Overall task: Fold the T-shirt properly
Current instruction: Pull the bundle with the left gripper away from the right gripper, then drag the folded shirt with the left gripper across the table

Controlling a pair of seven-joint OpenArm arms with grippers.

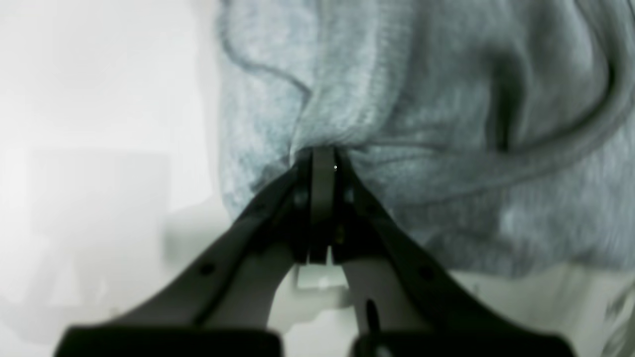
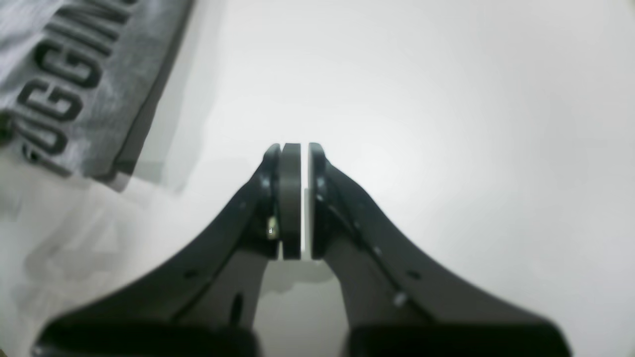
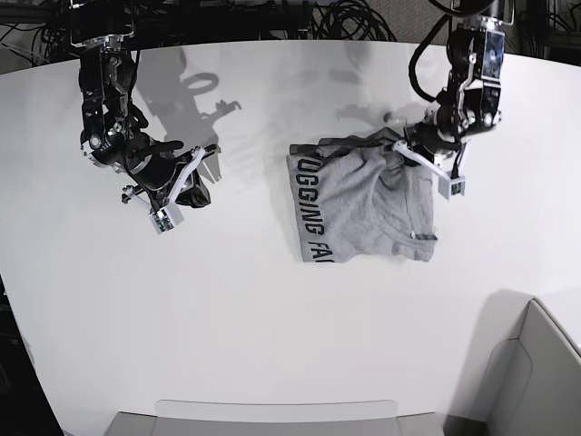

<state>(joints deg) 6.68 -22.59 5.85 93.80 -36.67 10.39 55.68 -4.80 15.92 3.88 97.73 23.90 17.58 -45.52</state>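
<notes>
Pinching a bunch of grey fabric, the left gripper is filling the left wrist view, its jaws closed tight on the T-shirt, which is gathering into soft ridges around the pinch and draping away to the right over the white table. Looking through the right wrist view, the right gripper is hanging over bare table with its pads nearly together and nothing between them, while a lettered edge of the T-shirt is lying well apart at the upper left. Turning to the base view, the T-shirt is sitting near the middle of the table as a rough, partly folded block, lettering running along one side, with the left gripper lifting its far corner and the right gripper idling well away. Judging from this, the fold is only partway done: the raised portion is waiting to be laid over and flattened, and the outline is looking uneven.
</notes>
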